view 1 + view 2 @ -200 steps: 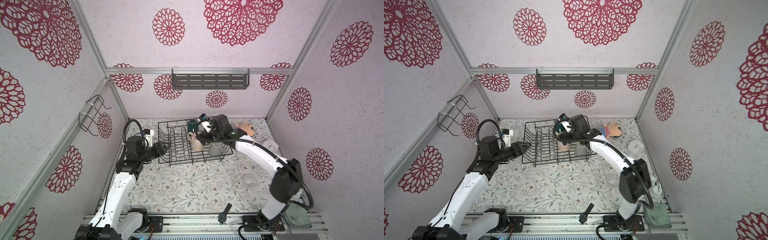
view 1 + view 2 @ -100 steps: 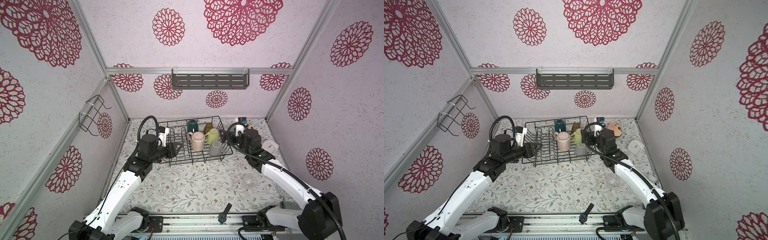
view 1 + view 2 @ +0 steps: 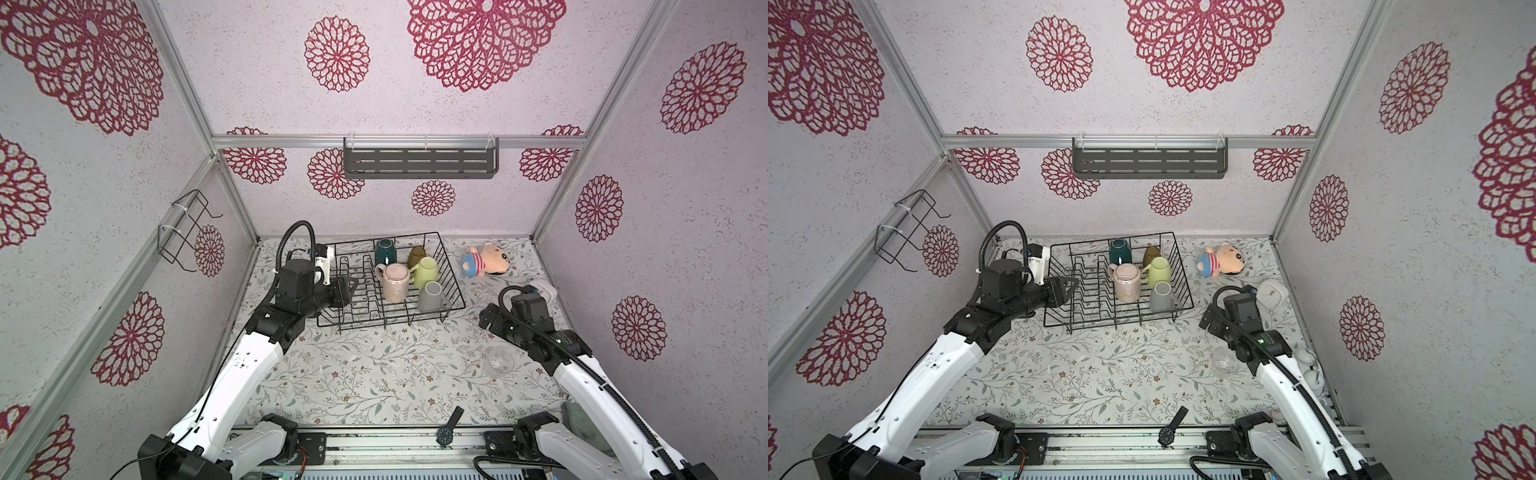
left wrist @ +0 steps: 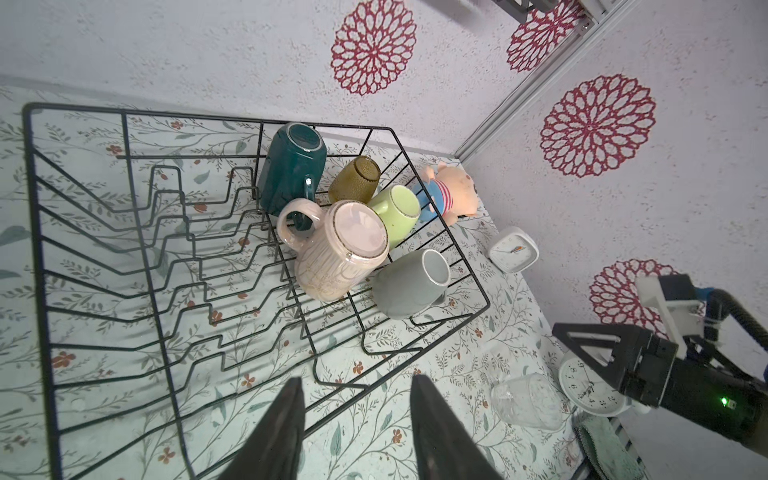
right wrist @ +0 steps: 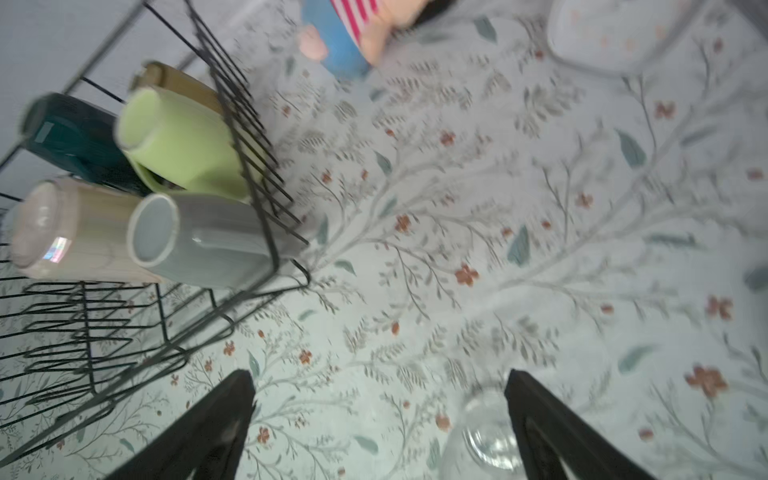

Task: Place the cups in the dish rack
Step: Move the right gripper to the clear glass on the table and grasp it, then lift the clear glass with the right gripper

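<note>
Five of your six cups sit in the dish rack [image 3: 390,282]: teal mug [image 3: 385,252], amber tumbler [image 3: 416,256], green mug [image 3: 426,272], pink mug [image 3: 393,282] and grey cup [image 3: 430,296], all beyond your left gripper [image 4: 355,399]. That gripper hangs half open over the rack's near edge, holding nothing. Only the clear glass [image 3: 500,362] is left, on the bench just beside your right gripper [image 5: 380,399], which is spread wide and empty. Versus a second ago: your right arm has pulled back out of the rack toward the glass, and your left has moved only slightly.
</note>
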Action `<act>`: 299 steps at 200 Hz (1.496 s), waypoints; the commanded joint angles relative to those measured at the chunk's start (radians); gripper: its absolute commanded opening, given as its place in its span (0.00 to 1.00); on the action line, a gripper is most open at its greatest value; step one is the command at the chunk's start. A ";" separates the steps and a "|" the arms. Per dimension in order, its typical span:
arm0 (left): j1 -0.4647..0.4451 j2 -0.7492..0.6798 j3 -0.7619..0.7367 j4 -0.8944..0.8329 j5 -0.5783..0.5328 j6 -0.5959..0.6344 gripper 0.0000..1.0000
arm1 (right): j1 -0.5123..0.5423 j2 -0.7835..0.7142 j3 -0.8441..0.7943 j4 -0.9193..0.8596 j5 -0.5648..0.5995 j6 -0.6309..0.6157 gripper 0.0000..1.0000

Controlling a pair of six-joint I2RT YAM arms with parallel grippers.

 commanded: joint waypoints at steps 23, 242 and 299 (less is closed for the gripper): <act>0.000 0.022 -0.006 0.004 -0.029 0.053 0.45 | -0.003 0.044 -0.036 -0.161 -0.120 0.105 0.71; 0.000 0.021 0.039 0.079 0.182 0.041 0.82 | 0.142 0.094 0.043 0.195 0.056 -0.274 0.00; -0.001 0.095 0.030 0.308 0.454 -0.172 0.97 | 0.142 -0.110 -0.113 0.886 -0.134 -0.314 0.00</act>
